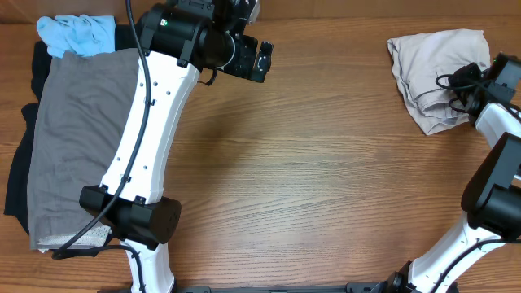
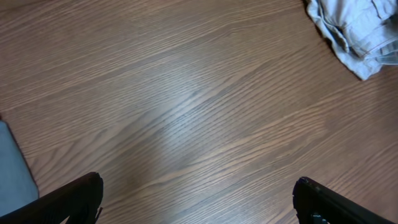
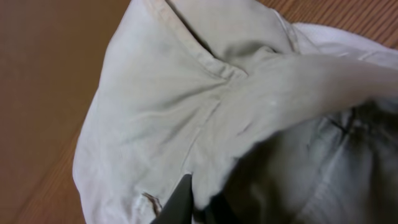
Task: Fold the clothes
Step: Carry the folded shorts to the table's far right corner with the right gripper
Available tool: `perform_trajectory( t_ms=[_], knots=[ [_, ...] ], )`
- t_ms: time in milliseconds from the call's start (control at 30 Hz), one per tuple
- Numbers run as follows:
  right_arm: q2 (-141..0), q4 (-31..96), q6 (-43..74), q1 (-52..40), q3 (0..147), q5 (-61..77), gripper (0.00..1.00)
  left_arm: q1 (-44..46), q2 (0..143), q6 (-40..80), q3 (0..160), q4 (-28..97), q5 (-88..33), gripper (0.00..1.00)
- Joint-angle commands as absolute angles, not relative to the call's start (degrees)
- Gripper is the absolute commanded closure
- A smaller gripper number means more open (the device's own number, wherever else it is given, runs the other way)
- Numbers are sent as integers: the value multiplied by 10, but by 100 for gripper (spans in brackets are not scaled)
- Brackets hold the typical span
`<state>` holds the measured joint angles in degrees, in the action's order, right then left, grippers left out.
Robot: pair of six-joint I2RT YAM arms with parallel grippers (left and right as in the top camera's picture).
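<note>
The cream-beige trousers (image 1: pixel 431 61) lie crumpled at the table's far right. My right gripper (image 1: pixel 466 81) sits at their right edge. In the right wrist view the trousers (image 3: pixel 174 93) fill most of the frame, and the gripper (image 3: pixel 199 205) is shut on a fold of them, both dark fingertips (image 3: pixel 177 205) showing against the cloth. At the far left lies a pile: a grey piece (image 1: pixel 77 138) on a black piece (image 1: pixel 18 179), with a light-blue piece (image 1: pixel 77 34) at its top. My left gripper (image 1: pixel 264 59) hangs open over bare wood; its fingers (image 2: pixel 74 199) stand wide apart with nothing between them.
The wooden table (image 1: pixel 309 179) stretches between the pile and the trousers. The left arm's white link (image 1: pixel 151 122) overlaps the grey piece's right edge. In the left wrist view, the trousers (image 2: pixel 354 31) show at top right and grey cloth (image 2: pixel 12 174) at the left edge.
</note>
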<state>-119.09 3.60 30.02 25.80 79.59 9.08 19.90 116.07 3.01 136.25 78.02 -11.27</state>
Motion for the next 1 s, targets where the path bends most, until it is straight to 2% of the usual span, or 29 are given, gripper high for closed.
perform_trajectory(
  t_ms=[0, 233, 367, 400, 467, 500, 567, 800, 967],
  knots=[
    [-1174, 63, 318, 271, 800, 90, 96, 203, 1166, 30, 1370, 780, -99, 0],
    [-1164, 188, 318, 307, 799, 63, 96, 203, 1166, 29, 1370, 780, -99, 0],
    [-1171, 207, 298, 318, 799, 41, 96, 203, 1166, 29, 1370, 780, -99, 0],
    [-1171, 204, 293, 319, 799, 42, 89, 203, 1166, 29, 1370, 780, -99, 0],
    [-1170, 195, 264, 319, 800, 67, 46, 203, 1166, 27, 1370, 780, -98, 0],
    [-1169, 196, 246, 319, 805, 88, 34, 203, 1166, 27, 1370, 779, -99, 0],
    [-1162, 213, 232, 319, 817, 107, 26, 203, 1166, 27, 1370, 779, -98, 0],
    [-1089, 338, 185, 319, 893, 107, 16, 203, 1166, 27, 1370, 780, -98, 0],
    [-1050, 356, 126, 316, 910, 107, 15, 203, 1166, 25, 1370, 780, -98, 0]
  ],
)
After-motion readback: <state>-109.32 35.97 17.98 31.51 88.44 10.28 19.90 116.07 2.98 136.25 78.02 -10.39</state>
